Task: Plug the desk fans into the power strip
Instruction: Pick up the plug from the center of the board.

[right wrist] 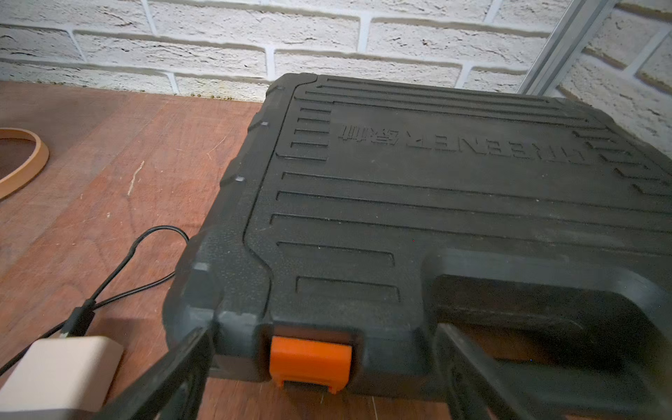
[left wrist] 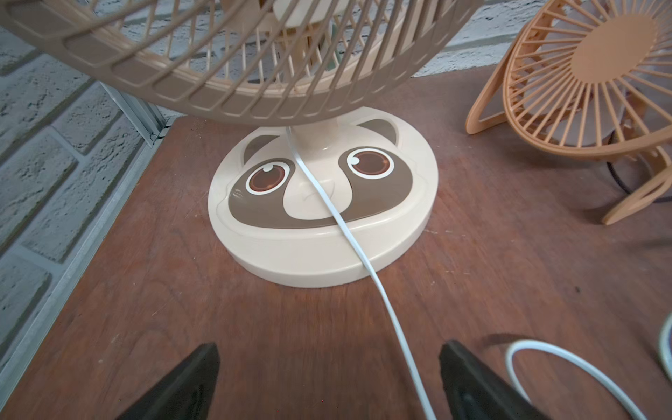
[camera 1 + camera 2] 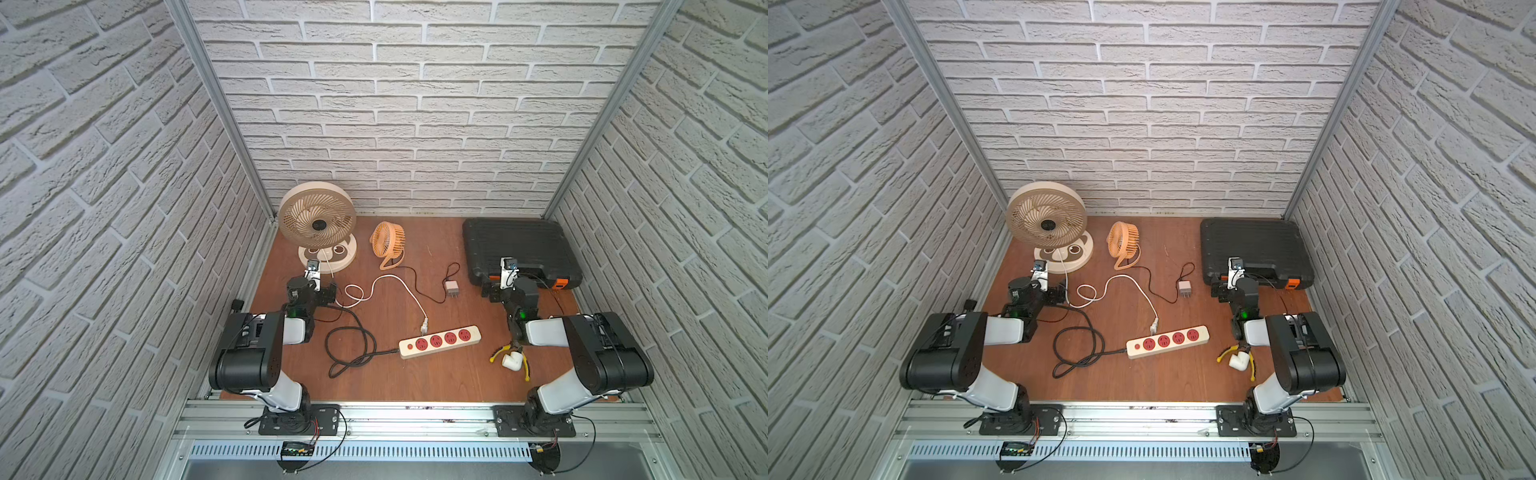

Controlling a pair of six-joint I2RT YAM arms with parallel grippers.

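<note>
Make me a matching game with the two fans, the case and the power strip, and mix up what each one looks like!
Things:
1. big fan
2. small fan
3. case
4. power strip

Looks:
A. mostly black
B. orange
C. a row of red sockets
D. an animal face on its base

Pairs: 1-D, 2-B, 3-A, 4-C

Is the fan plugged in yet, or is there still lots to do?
Nothing is done yet: all four red sockets on the power strip are empty. Nothing is in hand either; the left gripper and right gripper have open, empty jaws. Left to do: pick up the white plug lying beside the strip and push it into a socket.
</note>
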